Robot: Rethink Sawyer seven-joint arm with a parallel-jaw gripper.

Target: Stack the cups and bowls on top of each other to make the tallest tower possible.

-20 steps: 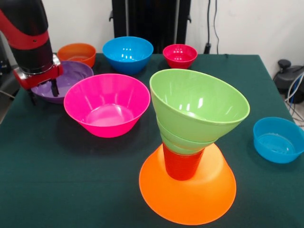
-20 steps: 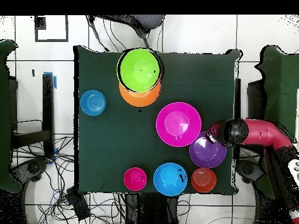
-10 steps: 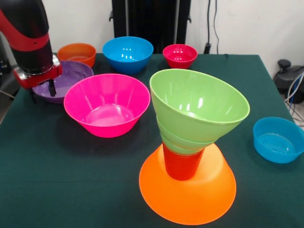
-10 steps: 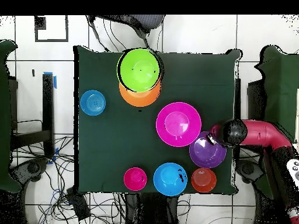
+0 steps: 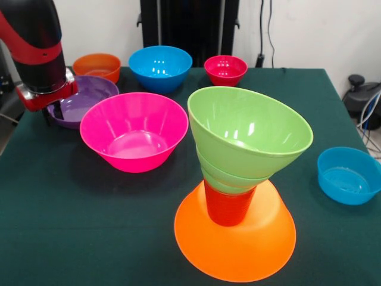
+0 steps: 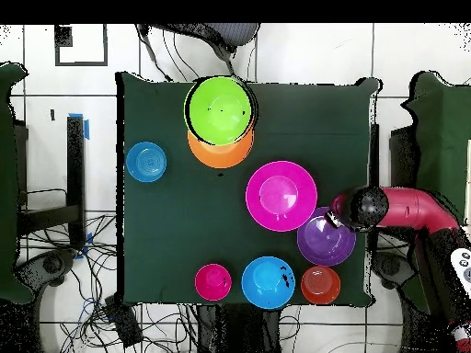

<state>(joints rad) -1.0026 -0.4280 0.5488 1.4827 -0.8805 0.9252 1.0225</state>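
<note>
The tower stands at the front: a large orange bowl rim down, an orange-red cup on it, then a small green bowl and a big green bowl leaning right. From overhead the green bowl hides most of the orange base. My gripper is at the far left, its fingers closed across the near rim of the purple bowl. The overhead view shows the gripper at the purple bowl's edge.
A large pink bowl sits right beside the purple one. Behind stand a small orange bowl, a blue bowl and a small red bowl. A small blue bowl lies alone near the right table edge.
The purple bowl's left edge has shifted slightly right and risen a little with the gripper on its rim. The tower and other bowls stay put.
</note>
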